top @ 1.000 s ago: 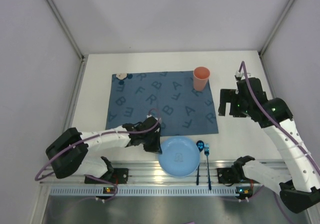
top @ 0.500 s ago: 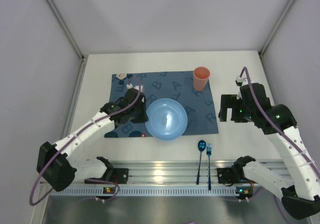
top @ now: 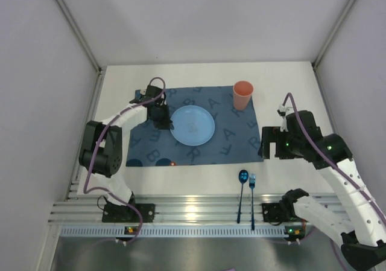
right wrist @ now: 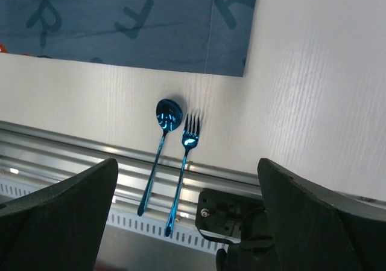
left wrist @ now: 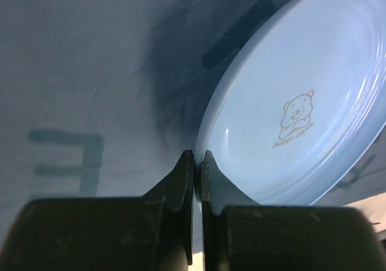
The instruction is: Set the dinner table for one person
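A light blue plate (top: 192,125) with a bear print lies over the middle of the dark blue lettered cloth (top: 235,141) on the white dinner table (top: 283,90). My left gripper (top: 164,121) is shut on the plate's left rim. In the left wrist view the jaws (left wrist: 196,156) pinch the rim of the plate (left wrist: 301,114), which casts a shadow on the cloth. My right gripper (top: 274,144) hangs open and empty above the table, right of the cloth. Below it lie a blue spoon (right wrist: 161,144) and a blue fork (right wrist: 186,153).
An orange cup (top: 242,94) stands upright at the cloth's far right corner. The spoon (top: 242,186) and fork (top: 252,189) lie side by side, handles reaching over the ribbed aluminium rail (top: 181,209) at the near edge. Grey walls close in left, right and behind.
My left arm has carried the plate from the near table edge up onto the middle of the cloth. My right gripper has drifted a little nearer, staying open.
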`<state>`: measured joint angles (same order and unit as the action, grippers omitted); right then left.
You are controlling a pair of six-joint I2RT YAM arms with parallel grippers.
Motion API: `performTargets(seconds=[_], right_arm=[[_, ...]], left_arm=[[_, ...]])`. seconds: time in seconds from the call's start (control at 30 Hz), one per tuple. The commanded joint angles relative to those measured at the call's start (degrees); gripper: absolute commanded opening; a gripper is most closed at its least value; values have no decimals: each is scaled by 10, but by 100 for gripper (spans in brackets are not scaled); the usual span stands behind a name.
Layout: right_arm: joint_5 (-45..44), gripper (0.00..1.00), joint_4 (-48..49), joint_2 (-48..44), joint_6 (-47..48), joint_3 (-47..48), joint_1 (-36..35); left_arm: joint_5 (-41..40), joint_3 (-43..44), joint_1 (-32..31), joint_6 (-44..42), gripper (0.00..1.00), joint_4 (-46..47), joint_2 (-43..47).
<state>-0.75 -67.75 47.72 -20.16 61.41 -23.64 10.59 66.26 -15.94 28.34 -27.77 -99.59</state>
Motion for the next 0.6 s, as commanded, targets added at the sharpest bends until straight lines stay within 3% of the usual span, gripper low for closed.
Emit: performTargets(seconds=[0.0,0.1,0.2,0.23,0.4,0.57], right_arm=[[61,100,36,3,-6,-27,-5],[122,100,66,20,3,-65,-5],[139,100,93,38,-5,-95,-11],[146,100,101,42,-14,-102,-12],[167,100,152,84,-37,-162,-27],[181,88,175,126,-70,-181,-84]], left_arm=[[49,46,2,-3,0,57,-29],[26,43,6,-6,0,51,-46],[0,27,11,-4,40,57,-36],[-6,12,14,-4,59,61,-23],[-33,-24,19,-4,86,62,14],[-50,-37,19,-12,88,34,59]])
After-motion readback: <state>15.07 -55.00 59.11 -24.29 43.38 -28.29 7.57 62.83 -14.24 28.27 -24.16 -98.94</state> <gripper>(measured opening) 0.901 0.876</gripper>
